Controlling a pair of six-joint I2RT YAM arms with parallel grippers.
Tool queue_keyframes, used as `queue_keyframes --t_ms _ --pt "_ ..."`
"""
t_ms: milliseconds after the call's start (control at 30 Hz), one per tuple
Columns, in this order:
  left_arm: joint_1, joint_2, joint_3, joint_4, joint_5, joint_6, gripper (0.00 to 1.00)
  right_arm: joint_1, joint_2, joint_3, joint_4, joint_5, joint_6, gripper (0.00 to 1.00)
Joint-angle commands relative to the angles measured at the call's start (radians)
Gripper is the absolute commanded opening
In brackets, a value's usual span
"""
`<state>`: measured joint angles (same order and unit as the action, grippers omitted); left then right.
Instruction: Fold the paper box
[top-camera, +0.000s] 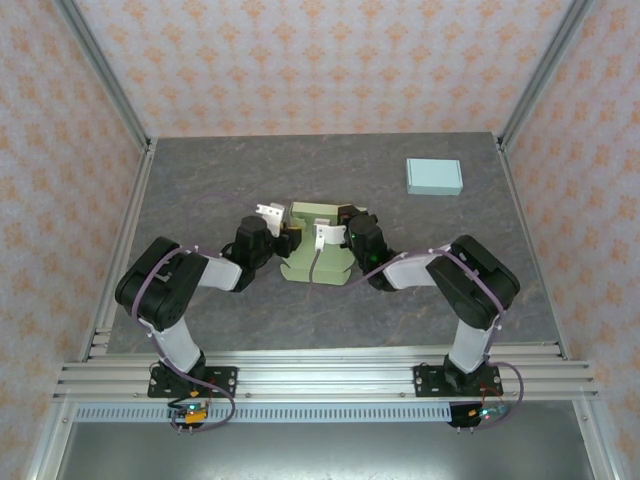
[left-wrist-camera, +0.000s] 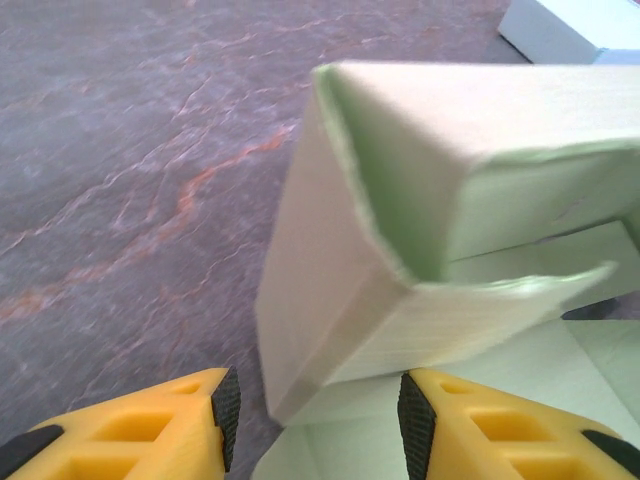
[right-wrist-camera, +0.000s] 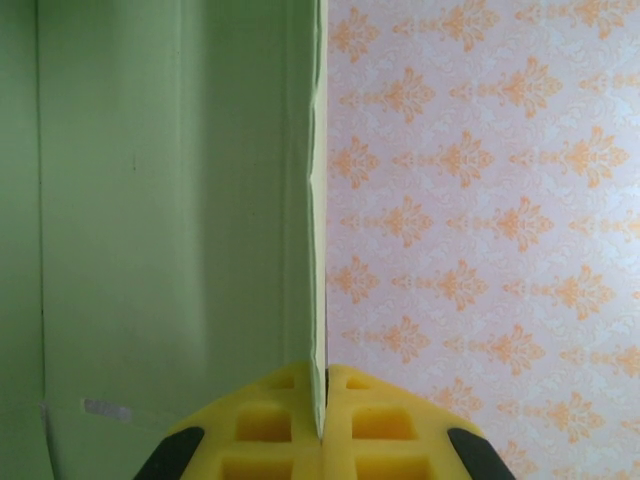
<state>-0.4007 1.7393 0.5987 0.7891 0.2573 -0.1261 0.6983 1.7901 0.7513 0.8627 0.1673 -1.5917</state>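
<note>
Top view: grey marbled surface (top-camera: 330, 165), orange-patterned walls (top-camera: 300, 60). You see paper box (top-camera: 318, 262), pale green, half-formed, flaps spread, sitting mid-surface.
Left wrist: left tool (left-wrist-camera: 312, 405) apart, upright box corner in the gap.
Right wrist: right tool (right-wrist-camera: 323, 405) together, clamped on thin green box panel edge.

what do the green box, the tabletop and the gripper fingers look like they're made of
Green paper box: thin matte card, likely; raw fibrous cut edges and creased folds.
Tabletop: grey stone-look surface with orange veins, probably a printed laminate or mat.
Left gripper fingers: yellow moulded or printed plastic with cut-out pockets, black pads.
</note>
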Motion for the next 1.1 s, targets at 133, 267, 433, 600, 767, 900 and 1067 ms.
queue_keyframes --t_ms 133,267,433,600,767,900,1067 --pt "-0.041 0.038 0.052 0.022 -0.097 0.039 0.47 0.032 0.046 -0.031 0.066 0.085 -0.014 0.03" --pt "-0.044 0.053 0.049 0.050 -0.100 0.043 0.46 0.035 0.048 -0.045 0.094 0.112 0.004 0.04" --pt "-0.037 0.034 0.012 0.074 -0.084 0.073 0.50 0.035 0.018 -0.071 0.062 0.096 -0.013 0.04" --pt "-0.030 0.047 -0.005 0.085 -0.067 0.078 0.52 0.036 -0.006 -0.091 0.020 0.074 -0.033 0.04" --pt "-0.030 0.065 0.014 0.104 -0.066 0.057 0.50 0.056 -0.010 -0.094 0.025 0.098 -0.025 0.04" --pt "-0.033 0.084 0.062 0.061 -0.008 0.063 0.43 0.070 -0.009 -0.098 0.024 0.103 -0.006 0.04" --pt "-0.036 0.103 0.069 0.074 -0.005 0.050 0.27 0.088 -0.011 -0.096 0.025 0.101 0.009 0.05"
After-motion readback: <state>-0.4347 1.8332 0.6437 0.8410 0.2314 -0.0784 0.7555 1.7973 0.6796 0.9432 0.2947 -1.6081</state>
